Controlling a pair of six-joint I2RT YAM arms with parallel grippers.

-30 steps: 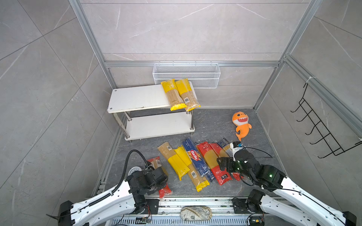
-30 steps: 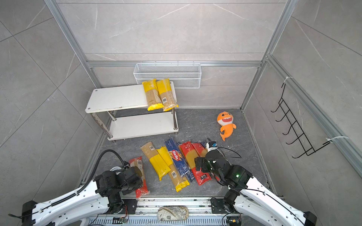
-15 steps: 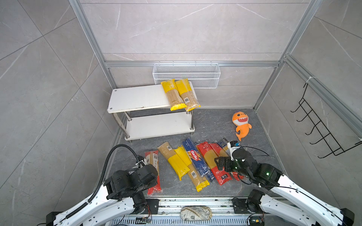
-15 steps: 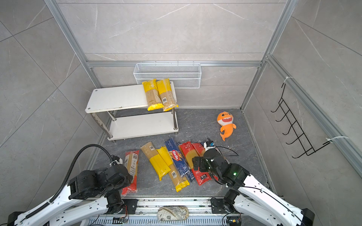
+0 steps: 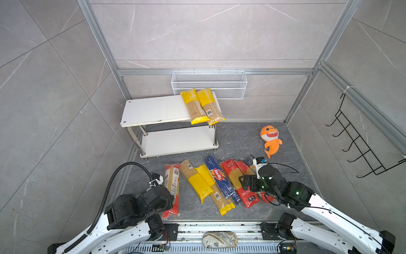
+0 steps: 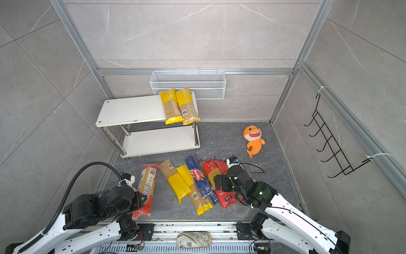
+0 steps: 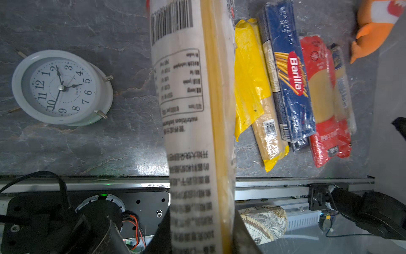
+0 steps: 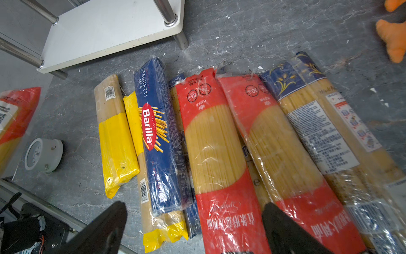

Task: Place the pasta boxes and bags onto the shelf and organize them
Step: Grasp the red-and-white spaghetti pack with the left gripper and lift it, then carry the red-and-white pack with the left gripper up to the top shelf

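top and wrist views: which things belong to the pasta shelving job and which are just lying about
job: shelf, two yellow packs on its top board, red-ended pack in the left pincer, Barilla pack, other floor packs
lying about: plush shark, white clock, wire basket, black hook rack

Barilla, SPAGHETTI N°5 on dark-blue pack point(image 8: 160, 140), 1–12 on clock point(image 7: 59, 88)

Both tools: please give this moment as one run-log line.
left tool: shut on red-ended pack | right tool: open over floor packs | shelf: two yellow packs on top board
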